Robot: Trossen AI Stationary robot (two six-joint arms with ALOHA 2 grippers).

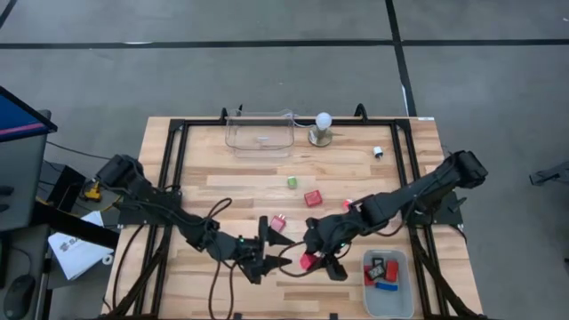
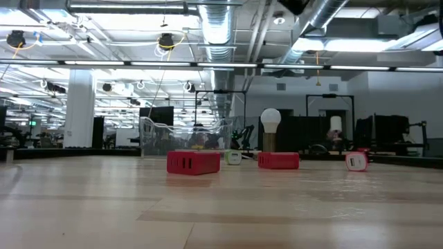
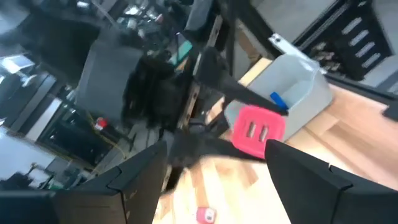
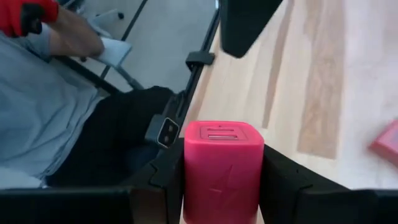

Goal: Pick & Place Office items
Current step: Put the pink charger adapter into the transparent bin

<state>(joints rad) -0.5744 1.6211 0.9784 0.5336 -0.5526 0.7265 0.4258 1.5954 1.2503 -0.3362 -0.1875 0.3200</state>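
We see both dark arms meeting near the front middle of the slatted wooden table (image 1: 356, 182). The right gripper (image 4: 222, 180) is clamped on a glossy pink block (image 4: 222, 165), a rounded rectangular piece with two slots in its end face, pressed between both fingers. The left gripper (image 3: 214, 171) faces it just beside, its angular matte fingers spread apart with nothing between them.

A grey plastic bin (image 1: 388, 284) at the front right holds red, blue and black-and-white pieces. Loose on the wood lie a red block (image 1: 312, 197), a small green cube (image 1: 292, 181), a pink piece (image 1: 278, 222) and a white piece (image 1: 378, 151). A clear rectangular container (image 1: 259, 132) stands at the back, beside a white ball on a round metal base (image 1: 322, 129)
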